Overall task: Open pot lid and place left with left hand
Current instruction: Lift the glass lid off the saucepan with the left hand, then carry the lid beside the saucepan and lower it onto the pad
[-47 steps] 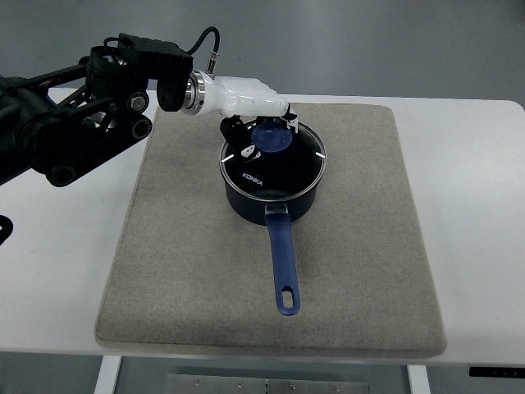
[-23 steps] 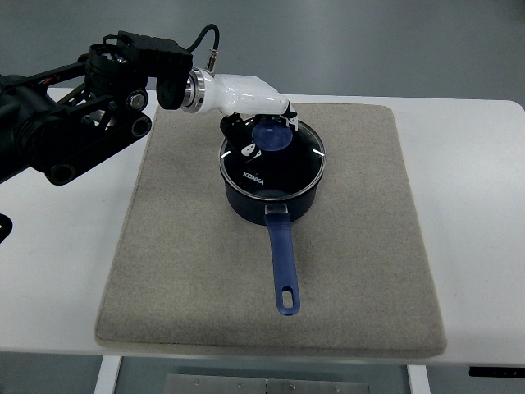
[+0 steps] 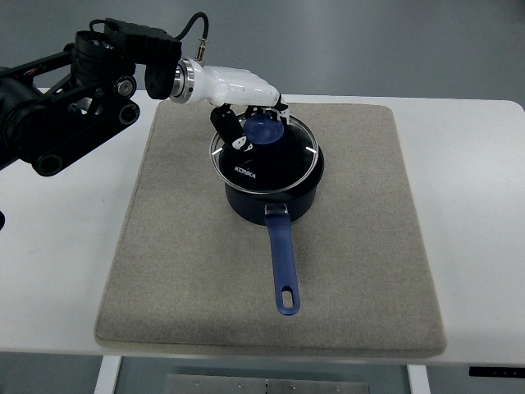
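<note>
You had the left hand [image 3: 246, 111] clamped on the blue knob [image 3: 263, 131] of the glass lid [image 3: 264, 158], which sat over the dark blue pot [image 3: 272, 197] near the far middle of the grey mat [image 3: 361, 271]. At nine o'clock of the pot, bare mat ran to its left edge, then white bench [image 3: 57, 254]. The pot's handle [image 3: 281, 263] pointed to six o'clock. Against half a second earlier, the lid had come up off the rim and shifted toward nine o'clock, overhanging the pot's left side; the pot itself had not moved.
</note>
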Tool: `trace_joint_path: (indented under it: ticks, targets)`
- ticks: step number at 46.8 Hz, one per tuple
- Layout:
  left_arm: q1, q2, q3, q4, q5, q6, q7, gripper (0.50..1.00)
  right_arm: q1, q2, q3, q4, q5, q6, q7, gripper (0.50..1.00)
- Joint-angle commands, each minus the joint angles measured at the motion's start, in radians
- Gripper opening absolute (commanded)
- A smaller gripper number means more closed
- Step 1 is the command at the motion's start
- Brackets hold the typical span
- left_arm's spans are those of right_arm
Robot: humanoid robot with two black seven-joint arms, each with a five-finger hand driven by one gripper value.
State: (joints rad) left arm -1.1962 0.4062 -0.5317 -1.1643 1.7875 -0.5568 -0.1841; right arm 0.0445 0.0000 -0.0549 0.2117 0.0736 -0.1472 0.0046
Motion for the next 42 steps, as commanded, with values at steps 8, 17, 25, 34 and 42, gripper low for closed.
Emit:
trace_joint_path:
  ticks: [8, 17, 25, 34, 42]
  targets:
    - [0.0, 0.043, -0.014, 0.0, -0.011, -0.003, 0.0, 0.5, 0.0, 0.0, 0.0, 0.0, 0.0, 0.0, 0.0, 0.915]
    - [0.0, 0.078, -0.053, 0.0, -0.036, -0.029, 0.0, 0.5, 0.0, 0.0, 0.001, 0.0, 0.0, 0.0, 0.0, 0.915]
    - [0.0, 0.137, -0.054, 0.002, -0.054, -0.031, -0.002, 0.5, 0.0, 0.0, 0.001, 0.0, 0.0, 0.0, 0.0, 0.915]
    - [0.012, 0.223, -0.051, 0.002, -0.069, -0.032, -0.003, 0.5, 0.0, 0.0, 0.001, 0.0, 0.0, 0.0, 0.0, 0.915]
    - [0.023, 0.281, -0.044, -0.002, -0.077, -0.032, -0.005, 0.5, 0.0, 0.0, 0.0, 0.0, 0.0, 0.0, 0.0, 0.915]
